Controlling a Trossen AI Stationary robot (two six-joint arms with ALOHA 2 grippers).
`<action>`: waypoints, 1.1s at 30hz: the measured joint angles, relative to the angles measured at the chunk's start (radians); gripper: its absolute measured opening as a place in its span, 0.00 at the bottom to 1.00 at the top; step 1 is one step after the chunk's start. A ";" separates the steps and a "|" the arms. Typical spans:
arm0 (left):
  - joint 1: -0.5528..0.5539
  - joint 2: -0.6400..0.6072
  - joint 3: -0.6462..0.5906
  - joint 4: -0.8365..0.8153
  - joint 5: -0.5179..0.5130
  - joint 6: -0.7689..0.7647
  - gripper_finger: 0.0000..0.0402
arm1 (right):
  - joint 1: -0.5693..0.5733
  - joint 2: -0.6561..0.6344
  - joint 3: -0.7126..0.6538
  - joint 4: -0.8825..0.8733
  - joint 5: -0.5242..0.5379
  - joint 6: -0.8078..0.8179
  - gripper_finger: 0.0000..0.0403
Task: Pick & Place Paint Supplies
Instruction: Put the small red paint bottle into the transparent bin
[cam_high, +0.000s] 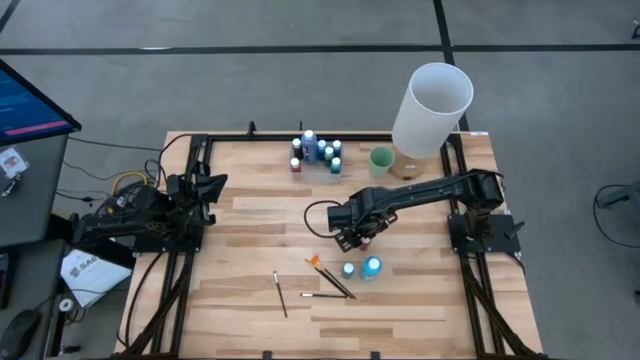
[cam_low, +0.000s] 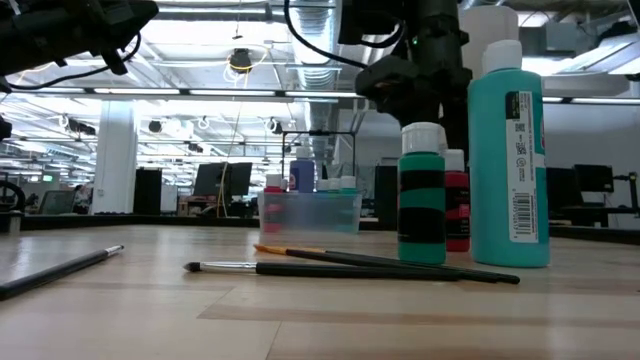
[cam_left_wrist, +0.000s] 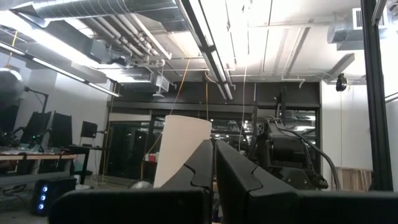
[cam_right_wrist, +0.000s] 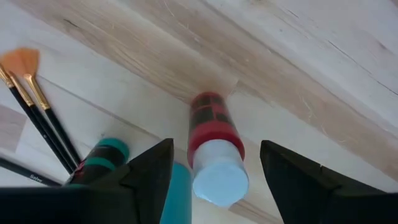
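A small red paint bottle (cam_right_wrist: 210, 121) with a pale cap stands upright on the wooden table. My right gripper (cam_right_wrist: 216, 144) hangs over it, pointing down and open, with one finger on either side of the cap and not touching it. In the high view this gripper (cam_high: 356, 237) is at mid-table. Just nearer stand a green bottle (cam_low: 422, 195) and a taller teal bottle (cam_low: 508, 150). Thin dark-handled brushes (cam_high: 331, 279) lie flat beside them, one with an orange fan tip (cam_right_wrist: 22, 61). My left gripper (cam_left_wrist: 214, 169) is shut, raised at the table's left.
A clear box (cam_high: 316, 152) of more small bottles stands at the far edge, with a pale green cup (cam_high: 381, 160) and a tall white cylinder (cam_high: 432, 108) to its right. One brush (cam_high: 280, 294) lies alone toward the near left. Bare wood lies between the arms.
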 joint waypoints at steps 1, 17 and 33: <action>0.000 0.000 0.000 0.001 0.000 0.000 0.00 | 0.000 0.000 0.000 -0.002 -0.001 0.000 0.57; 0.000 0.000 0.000 0.005 0.000 0.000 0.00 | 0.009 0.000 0.000 -0.012 -0.007 -0.011 0.37; 0.000 0.000 0.000 0.006 0.000 0.000 0.00 | -0.024 -0.004 0.009 -0.007 -0.010 -0.019 0.27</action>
